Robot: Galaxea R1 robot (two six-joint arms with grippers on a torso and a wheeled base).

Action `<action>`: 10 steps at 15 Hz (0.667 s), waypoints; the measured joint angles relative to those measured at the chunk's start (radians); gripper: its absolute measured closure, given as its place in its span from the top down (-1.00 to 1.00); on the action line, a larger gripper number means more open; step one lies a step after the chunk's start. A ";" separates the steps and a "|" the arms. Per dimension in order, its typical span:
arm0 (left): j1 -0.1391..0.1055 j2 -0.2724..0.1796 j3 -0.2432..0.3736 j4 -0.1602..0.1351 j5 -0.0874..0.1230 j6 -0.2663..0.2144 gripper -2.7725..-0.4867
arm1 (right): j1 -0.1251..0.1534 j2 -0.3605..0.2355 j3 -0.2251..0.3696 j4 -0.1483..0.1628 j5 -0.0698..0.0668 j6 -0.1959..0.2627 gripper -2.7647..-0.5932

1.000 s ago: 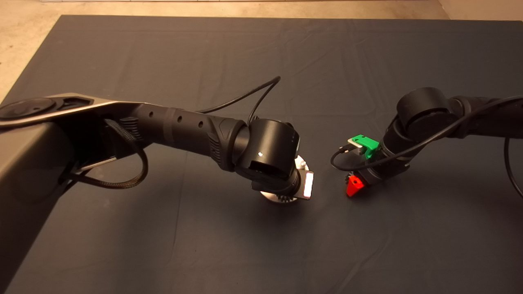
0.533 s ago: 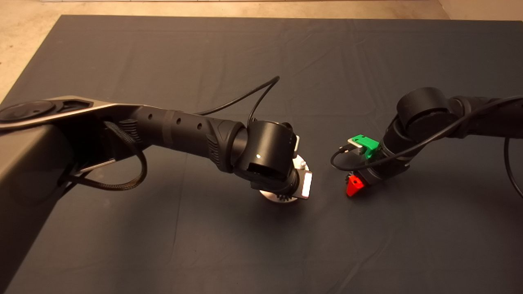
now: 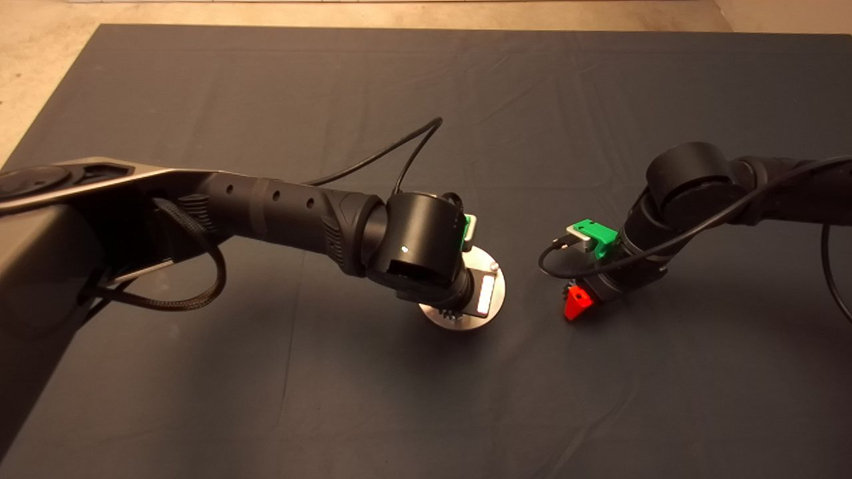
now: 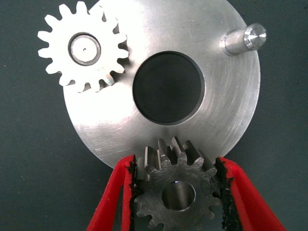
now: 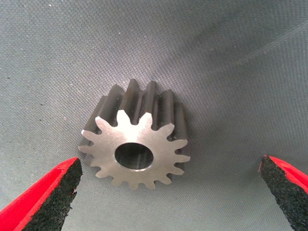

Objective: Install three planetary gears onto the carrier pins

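Note:
The round silver plate [image 4: 231,106] with a central hole lies mid-mat, also in the head view [image 3: 466,322]. One planetary gear [image 4: 103,67] sits on a carrier pin. A second pin [image 4: 243,41] stands bare, also in the head view [image 3: 494,265]. My left gripper [image 4: 175,163] is shut on a second gear [image 4: 197,207] at the plate's near edge, where the third pin would be. Whether it is seated I cannot tell. My right gripper [image 5: 169,163] is open, low over the mat. Its fingers [image 5: 53,192] stand apart on both sides of a third gear [image 5: 120,134] lying flat.
The left arm [image 3: 279,206] reaches in over the mat and hides much of the plate in the head view. The right arm [image 3: 685,186] comes in from the right, its red finger [image 3: 578,303] just right of the plate. Bare floor shows beyond the mat's far edge.
The left arm has moved left and slightly back, uncovering more of the plate and the bare pin. The right arm has not moved.

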 joint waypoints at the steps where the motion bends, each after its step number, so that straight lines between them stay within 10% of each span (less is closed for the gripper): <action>1: 0.000 -0.003 0.000 0.001 0.000 0.002 -0.69 | 0.000 0.000 0.000 0.000 0.000 0.000 0.99; 10: 0.016 -0.003 0.000 0.011 0.000 0.008 -0.69 | 0.000 0.000 0.000 0.000 0.000 0.000 0.99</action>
